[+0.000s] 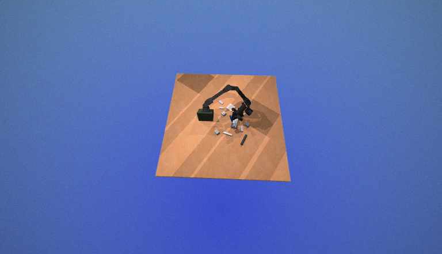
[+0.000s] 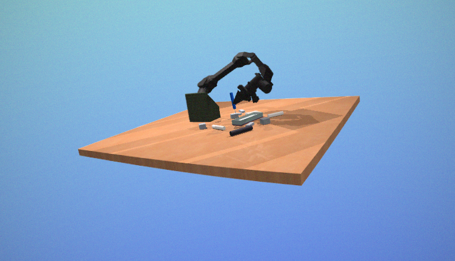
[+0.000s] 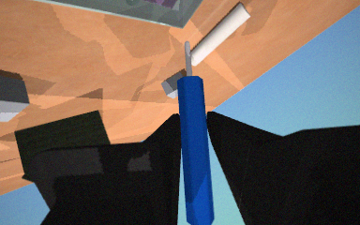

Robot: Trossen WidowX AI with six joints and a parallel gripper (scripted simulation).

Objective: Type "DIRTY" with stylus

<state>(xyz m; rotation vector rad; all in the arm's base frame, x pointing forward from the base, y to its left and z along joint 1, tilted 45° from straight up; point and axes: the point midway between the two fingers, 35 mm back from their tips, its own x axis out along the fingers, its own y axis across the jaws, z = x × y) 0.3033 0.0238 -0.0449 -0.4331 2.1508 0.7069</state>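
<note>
My gripper (image 1: 232,118) (image 2: 234,102) (image 3: 192,119) is shut on the blue stylus (image 1: 230,117) (image 2: 231,100) (image 3: 192,145), with a black finger on each side of its barrel. In the exterior view the stylus stands nearly upright, its thin grey tip pointing down. The small keyboard (image 1: 233,127) (image 2: 249,119) (image 3: 141,14) has a grey-green frame and pale keys. In the top view the stylus is at the keyboard's far left corner. I cannot tell whether the tip touches anything. The wrist view shows only an edge of the keyboard, and the letters cannot be read.
A white cylinder (image 1: 227,133) (image 2: 218,127) and a black cylinder (image 1: 243,139) (image 2: 241,131) lie in front of the keyboard. Grey blocks stand around it, one at its right (image 1: 247,124) (image 2: 265,121). A white square (image 1: 230,107) lies behind. The dark base (image 1: 205,115) (image 2: 201,108) is at the left.
</note>
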